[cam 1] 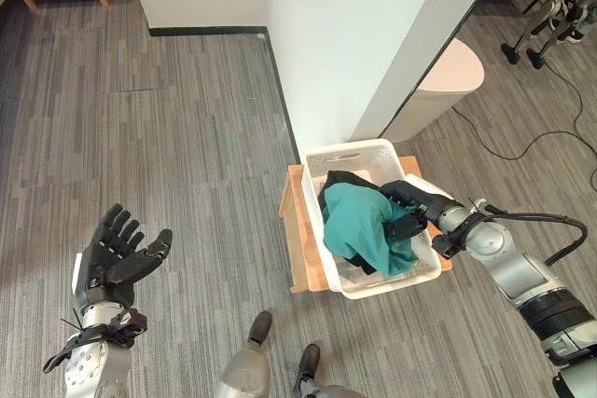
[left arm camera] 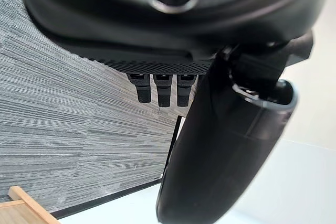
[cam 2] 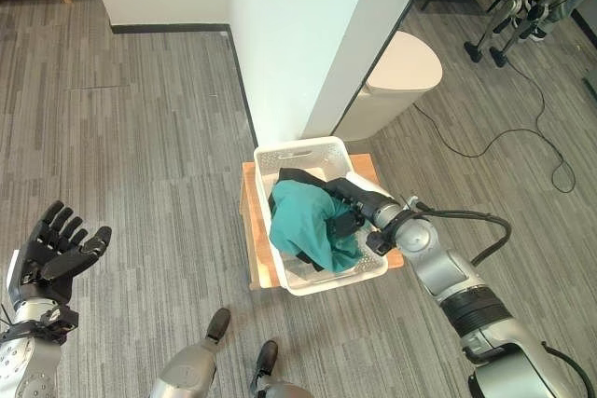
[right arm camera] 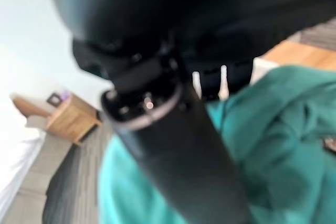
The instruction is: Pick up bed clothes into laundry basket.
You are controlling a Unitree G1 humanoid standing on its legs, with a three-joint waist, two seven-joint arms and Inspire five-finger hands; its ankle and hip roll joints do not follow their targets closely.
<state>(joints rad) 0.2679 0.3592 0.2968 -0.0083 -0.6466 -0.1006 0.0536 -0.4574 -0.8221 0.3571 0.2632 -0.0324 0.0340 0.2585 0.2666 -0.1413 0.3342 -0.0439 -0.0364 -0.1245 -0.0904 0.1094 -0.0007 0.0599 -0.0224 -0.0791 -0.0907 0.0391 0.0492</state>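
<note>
One teal garment [cam 1: 366, 226] under right fingers [cam 1: 403, 210]

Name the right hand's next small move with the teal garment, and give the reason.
Probably open the fingers and let go: the right hand is already over the white laundry basket, and the teal garment lies bunched inside it.

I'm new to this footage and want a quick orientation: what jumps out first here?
A teal garment piled with dark clothing in a white laundry basket, which sits on a low wooden stand beside a white wall. The right robot hand reaches into the basket against the teal cloth. The left robot hand hangs open over the grey floor, holding nothing.
</note>
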